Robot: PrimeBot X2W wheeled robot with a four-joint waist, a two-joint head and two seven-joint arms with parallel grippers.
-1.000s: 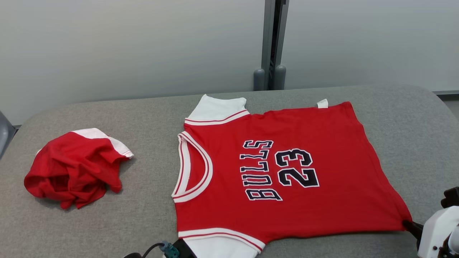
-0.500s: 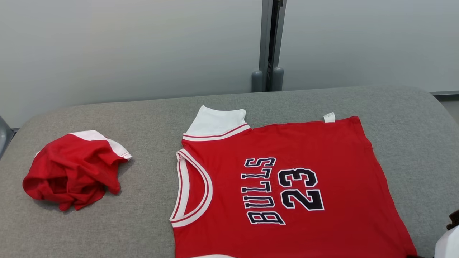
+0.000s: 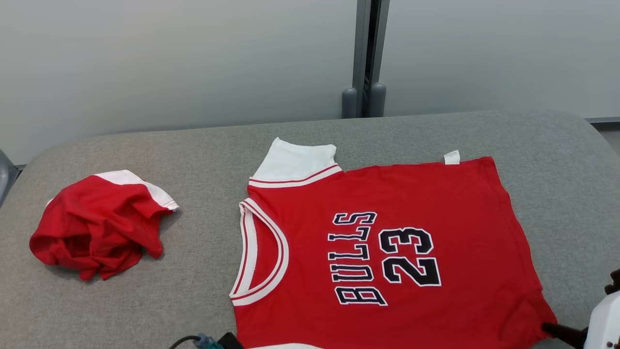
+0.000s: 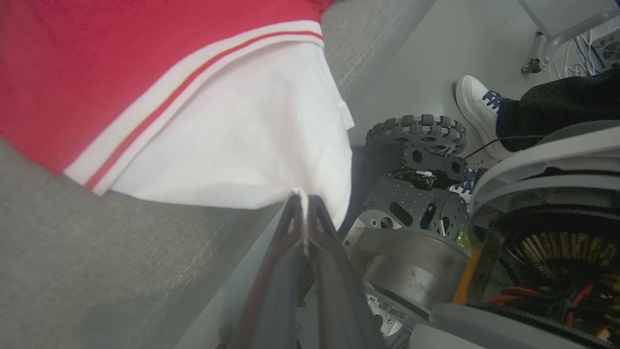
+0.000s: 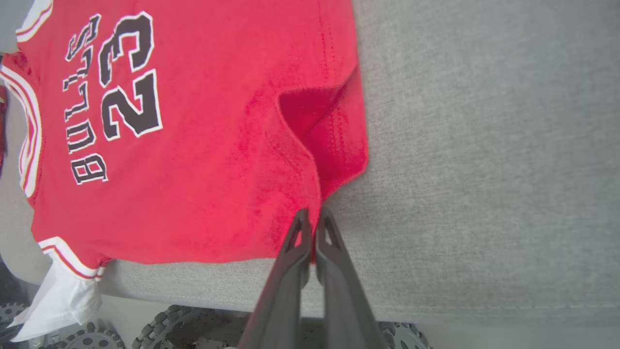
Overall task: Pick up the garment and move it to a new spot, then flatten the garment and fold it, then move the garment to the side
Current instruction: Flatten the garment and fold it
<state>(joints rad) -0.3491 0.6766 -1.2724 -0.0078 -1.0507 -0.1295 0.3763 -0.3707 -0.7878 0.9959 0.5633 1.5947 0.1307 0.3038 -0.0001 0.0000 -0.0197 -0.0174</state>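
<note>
**Now flattening is done, folding starts**

Spread on the bench [image 3: 193, 155], the garment [image 3: 387, 242] is held: left tool [image 4: 302, 213] clenched on its white sleeve, right tool [image 5: 312, 225] on its red hem corner. Next, likely: carry sleeve and corner over the jersey to fold it.

Left gripper [image 4: 304, 207] jaws clamped, right gripper [image 5: 313, 220] too, wrists seemingly low

garment [image 3: 402, 194] | red jersey, white sleeves, BULLS 23 | spread flat, print up, collar left
</note>
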